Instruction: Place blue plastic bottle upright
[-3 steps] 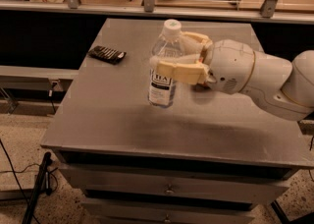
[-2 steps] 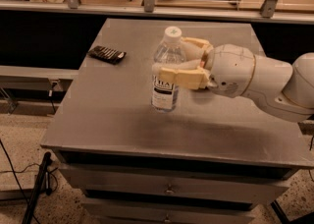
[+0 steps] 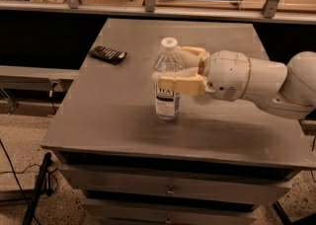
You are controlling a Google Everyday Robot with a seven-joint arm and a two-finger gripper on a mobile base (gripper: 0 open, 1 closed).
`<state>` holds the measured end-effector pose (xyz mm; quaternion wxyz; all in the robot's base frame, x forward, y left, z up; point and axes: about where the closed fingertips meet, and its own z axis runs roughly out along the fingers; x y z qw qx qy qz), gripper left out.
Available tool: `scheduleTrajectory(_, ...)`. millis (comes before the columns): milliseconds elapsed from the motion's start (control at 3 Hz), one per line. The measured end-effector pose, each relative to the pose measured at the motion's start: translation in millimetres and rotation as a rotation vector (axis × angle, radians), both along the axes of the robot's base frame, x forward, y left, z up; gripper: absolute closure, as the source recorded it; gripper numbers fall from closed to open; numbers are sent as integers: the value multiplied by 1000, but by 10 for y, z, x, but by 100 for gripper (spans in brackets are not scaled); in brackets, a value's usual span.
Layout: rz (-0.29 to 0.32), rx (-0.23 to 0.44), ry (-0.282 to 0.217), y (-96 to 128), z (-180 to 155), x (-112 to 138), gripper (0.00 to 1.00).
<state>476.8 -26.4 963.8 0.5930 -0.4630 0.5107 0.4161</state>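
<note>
The blue plastic bottle (image 3: 166,100) stands upright near the middle of the grey table (image 3: 113,120), white cap up. The gripper (image 3: 168,64) reaches in from three o'clock, its two cream fingers (image 3: 180,85) opening around the bottle's upper body, one in front and one behind. A dark flat keypad device (image 3: 107,54) lies at ten o'clock, well apart. Nothing stands between them.

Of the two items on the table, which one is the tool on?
The upright blue plastic bottle; the tool opens around its middle. The flat dark packet lies apart, untouched.
</note>
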Motion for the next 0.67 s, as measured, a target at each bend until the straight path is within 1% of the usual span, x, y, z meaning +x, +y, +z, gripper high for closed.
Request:
scheduleTrajectory(333, 28, -10, 43, 87, -121, 7, 9)
scheduleTrajectory(667, 30, -17, 36, 100, -96, -3, 0)
